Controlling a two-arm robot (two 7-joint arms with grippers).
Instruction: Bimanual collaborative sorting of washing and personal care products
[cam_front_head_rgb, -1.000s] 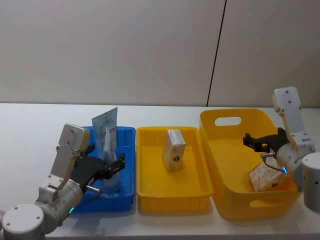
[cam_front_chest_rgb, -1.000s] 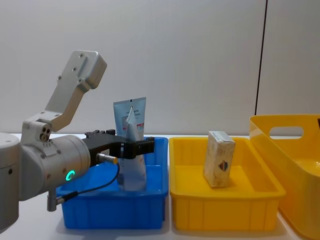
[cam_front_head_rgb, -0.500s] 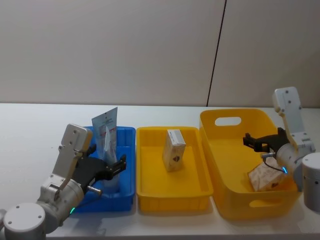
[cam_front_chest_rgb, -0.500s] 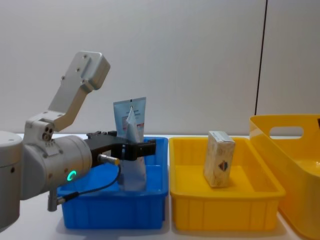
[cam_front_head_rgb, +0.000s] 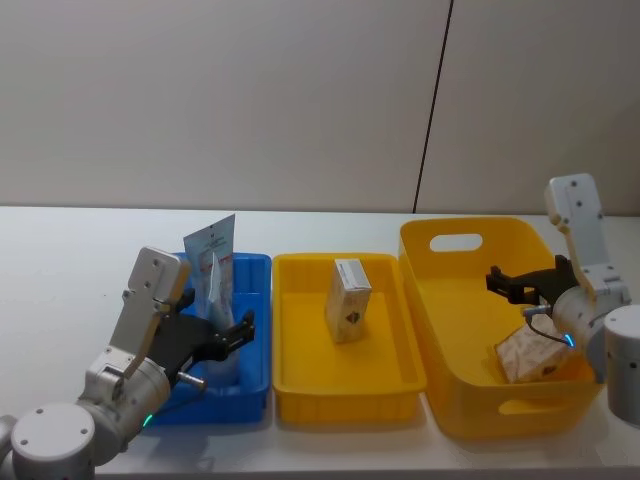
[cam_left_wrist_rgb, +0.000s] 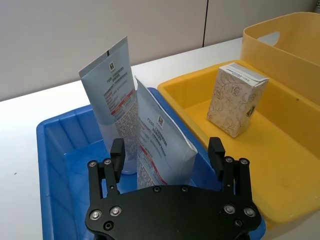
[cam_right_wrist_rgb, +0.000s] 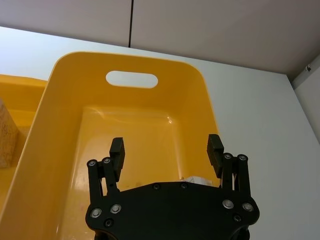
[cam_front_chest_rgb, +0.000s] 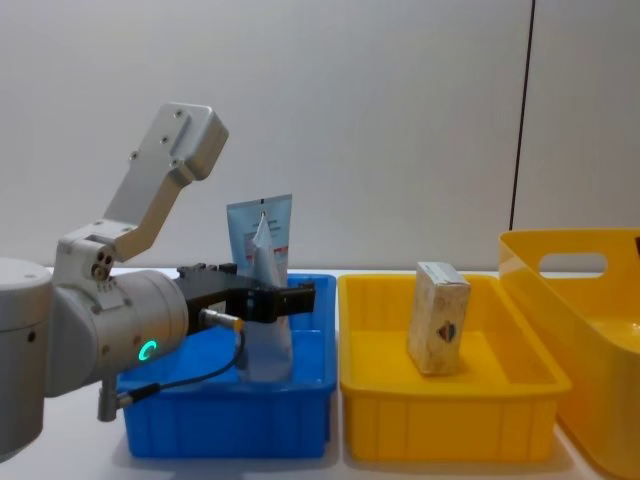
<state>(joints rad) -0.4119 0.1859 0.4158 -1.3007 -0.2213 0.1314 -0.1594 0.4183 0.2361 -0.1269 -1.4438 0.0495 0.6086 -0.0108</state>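
Two pale-blue squeeze tubes stand upright in the blue tray (cam_front_head_rgb: 257, 264). The wider tube (cam_left_wrist_rgb: 112, 92) has red print, and a narrower tube (cam_left_wrist_rgb: 161, 150) leans in front of it. My left gripper (cam_left_wrist_rgb: 166, 154) is open, its fingers on either side of the narrower tube without touching it; it also shows low over the tray (cam_front_head_rgb: 236, 334). A cream box (cam_front_head_rgb: 348, 299) with a dark diamond stands in the middle yellow tray (cam_front_head_rgb: 300, 385). Another cream box (cam_front_head_rgb: 528, 357) lies in the yellow basket (cam_front_head_rgb: 470, 330). My right gripper (cam_right_wrist_rgb: 166, 149) hangs open above the basket floor, holding nothing.
The three containers sit side by side on a white table (cam_front_head_rgb: 60, 260), blue tray left, yellow tray middle, handled basket right. A plain wall stands behind. The basket's tall walls (cam_right_wrist_rgb: 50, 115) stand below the right gripper.
My left arm has barely moved, keeping the open gripper around the tubes. The right arm, the boxes and the tubes have not moved.
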